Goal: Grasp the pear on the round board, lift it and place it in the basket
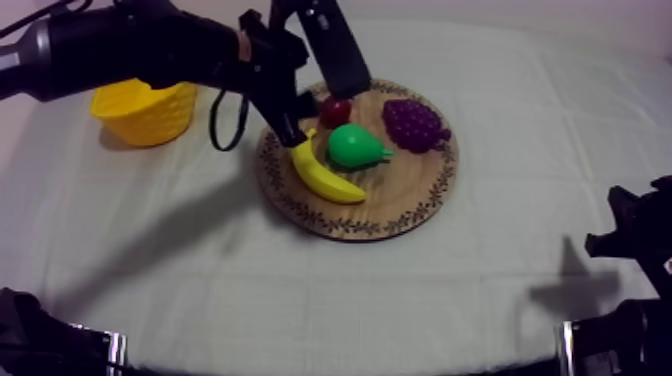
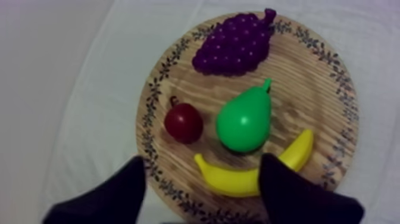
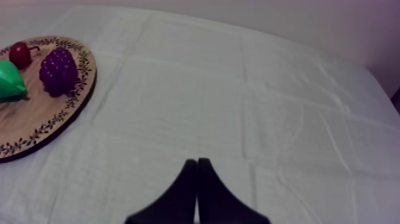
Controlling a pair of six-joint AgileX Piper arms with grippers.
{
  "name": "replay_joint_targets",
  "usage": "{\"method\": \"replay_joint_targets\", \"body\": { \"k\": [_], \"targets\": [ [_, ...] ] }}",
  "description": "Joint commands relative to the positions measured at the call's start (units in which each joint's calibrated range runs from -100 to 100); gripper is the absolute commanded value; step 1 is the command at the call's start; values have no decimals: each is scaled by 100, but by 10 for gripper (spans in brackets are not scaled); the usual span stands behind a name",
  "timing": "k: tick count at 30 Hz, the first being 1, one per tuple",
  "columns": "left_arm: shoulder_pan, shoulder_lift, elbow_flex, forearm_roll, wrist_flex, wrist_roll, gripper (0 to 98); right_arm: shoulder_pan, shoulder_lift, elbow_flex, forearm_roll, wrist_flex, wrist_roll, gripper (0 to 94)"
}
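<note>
While the left gripper hangs over the near rim of the wooden board, its two black fingers are spread wide with nothing between them. Just ahead of the open fingers lies the banana, curled along the board's edge. Directly beyond it is the pear, lying on its side near the middle of the board, with its fat end touching or all but touching the banana. Its stem points toward the bunch of grapes at the far rim. The small red fruit sits just beside one flank of the pear, with a narrow strip of wood between them. The other flank faces bare board.

The pear looks like a moulded toy, so it is probably light and stiff, with a smooth, glossy skin that could slip in a loose pinch. Its body tapers toward the neck, and a grip there would likely squeeze it out. The widest part of the belly seems the better place, with one finger on each flank. The finger on the red-fruit side has little room, and a low approach may nudge the banana.

The yellow basket stands on the cloth well apart from the board, at the left arm's side. The right gripper rests over bare cloth far from the fruit, its fingers pressed together in a narrow wedge.
</note>
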Motion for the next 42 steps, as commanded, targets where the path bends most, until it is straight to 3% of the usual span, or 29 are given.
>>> {"method": "replay_joint_targets", "body": {
  "k": [1, 5, 8, 15, 19, 24, 42],
  "targets": [
    [-10, -13, -5, 109, 16, -227, 898, -1, -2, 4, 0, -3, 0, 3],
    [-128, -32, -185, 617, 450, -691, 942, -1, -2, 4, 0, -3, 0, 3],
    [-165, -27, -195, 784, 587, -832, 923, -1, -2, 4, 0, -3, -3, 3],
    [-61, 175, -168, 586, 424, -554, 915, -1, -2, 4, 0, -3, 0, 3],
    [21, 460, -355, 382, 626, -281, 923, -1, -2, 4, 0, -3, 0, 3],
    [141, 1077, -1008, 183, 1299, -45, 918, -1, -2, 4, 0, -3, 0, 3],
    [327, 3644, -4070, -253, 4186, 431, 829, -1, -2, 4, 0, -3, 0, 3]
  ]
}}
